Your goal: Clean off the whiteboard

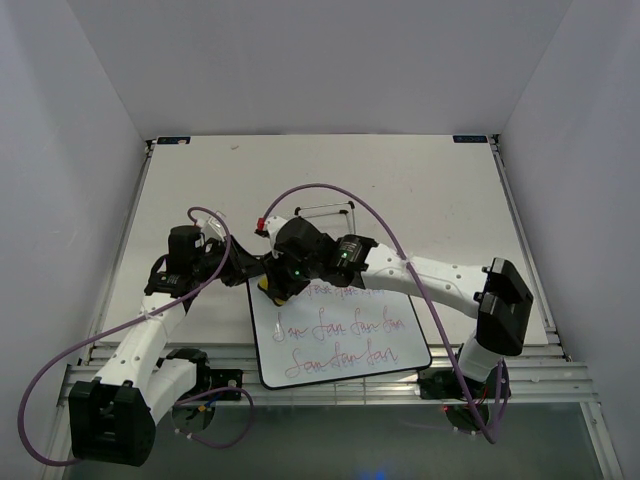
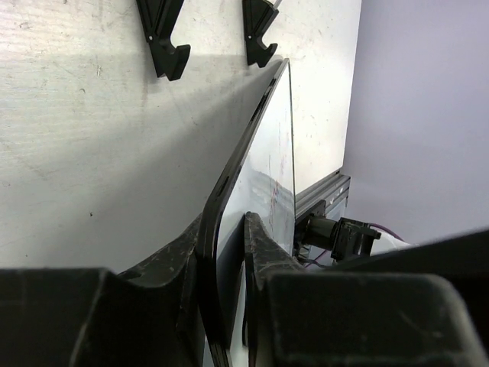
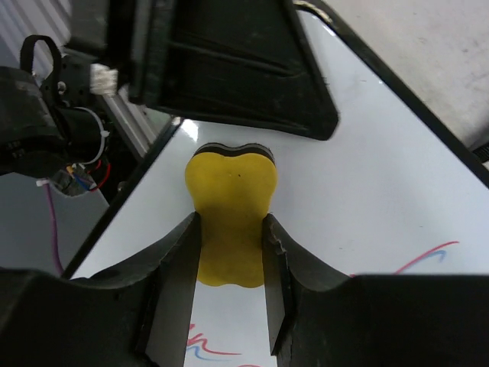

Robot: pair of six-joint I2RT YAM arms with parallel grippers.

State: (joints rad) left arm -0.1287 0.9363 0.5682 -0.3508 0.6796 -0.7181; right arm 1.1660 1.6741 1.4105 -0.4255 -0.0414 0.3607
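Red cursive scribble on the whiteboard [image 1: 266, 340], three lines, what looks like "fan" or "Jan" over and over

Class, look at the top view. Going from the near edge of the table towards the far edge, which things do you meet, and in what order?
whiteboard → eraser, held in the right gripper at the board's far edge → stand → bare table

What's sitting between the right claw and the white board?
A yellow eraser, pinched in the right gripper, over the whiteboard; the right wrist view shows it.
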